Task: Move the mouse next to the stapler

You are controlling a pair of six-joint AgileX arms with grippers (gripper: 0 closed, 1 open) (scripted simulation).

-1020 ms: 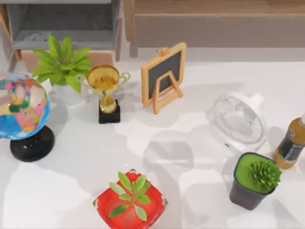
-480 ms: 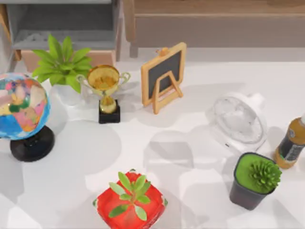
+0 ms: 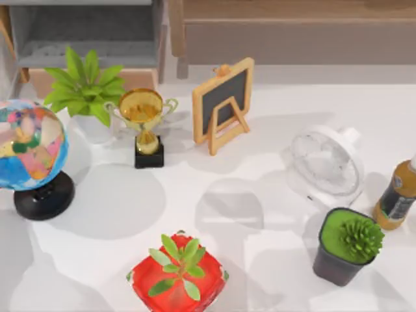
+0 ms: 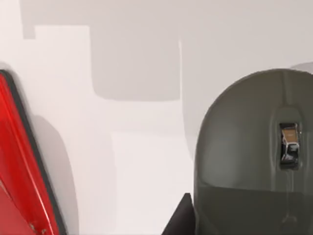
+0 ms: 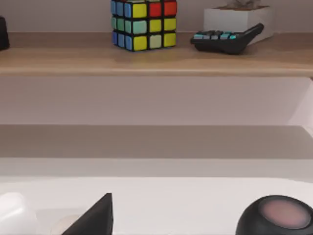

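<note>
- The left wrist view has the grey mouse (image 4: 254, 156) on the white desk (image 4: 146, 161), beside a red pot (image 4: 19, 166).
- The top view has that red pot (image 3: 177, 276) at the desk's near edge.
- Whether either gripper's jaws are spread cannot be told.

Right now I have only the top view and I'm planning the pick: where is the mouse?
Observer: The left wrist view has a dark grey mouse lying on the white table, scroll wheel up.
Operator: Anything close beside it?
Observer: A red object with a dark edge sits apart from it, bare table between.
Operator: And the right wrist view?
Observer: It looks at a wooden shelf bearing a Rubik's cube and a black calculator.
</note>
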